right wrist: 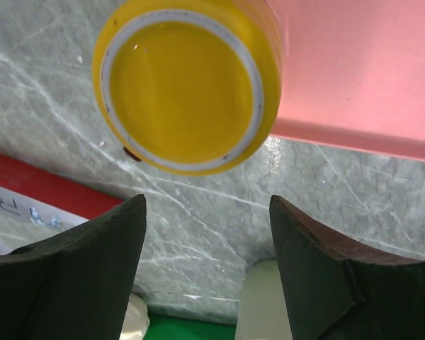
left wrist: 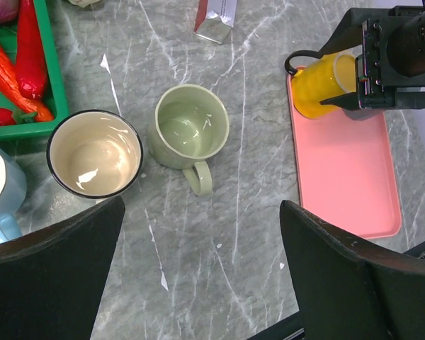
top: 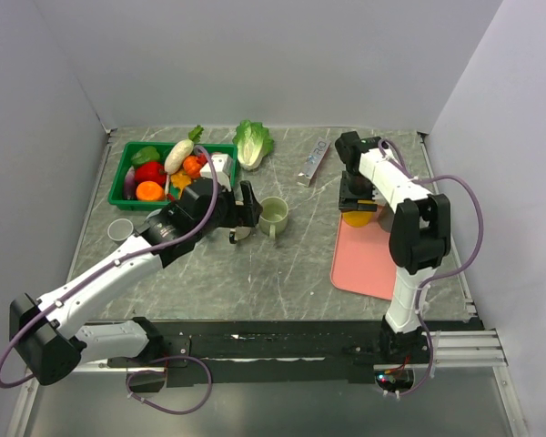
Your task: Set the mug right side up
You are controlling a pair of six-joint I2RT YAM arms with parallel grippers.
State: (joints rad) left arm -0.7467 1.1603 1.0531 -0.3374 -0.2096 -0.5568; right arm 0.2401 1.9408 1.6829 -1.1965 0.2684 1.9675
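A yellow mug (top: pixel 358 218) sits bottom-up at the far left corner of the pink tray (top: pixel 369 259). In the right wrist view its ringed base (right wrist: pixel 184 85) faces the camera and overhangs the tray's edge (right wrist: pixel 354 71). My right gripper (right wrist: pixel 207 202) is open just above the mug, jaws wide and touching nothing; it also shows in the top view (top: pixel 355 196) and the left wrist view (left wrist: pixel 382 57). My left gripper (left wrist: pixel 202 212) is open and empty over the table, close to an upright pale green mug (left wrist: pixel 190 126).
A green bin (top: pixel 132 164) of toy vegetables stands at the back left, with a cabbage (top: pixel 252 143) and a silver packet (top: pixel 315 162) beyond the mugs. A cream cup with a black rim (left wrist: pixel 94 152) stands upright left of the green mug. A small grey cup (top: pixel 120 228) sits at the left.
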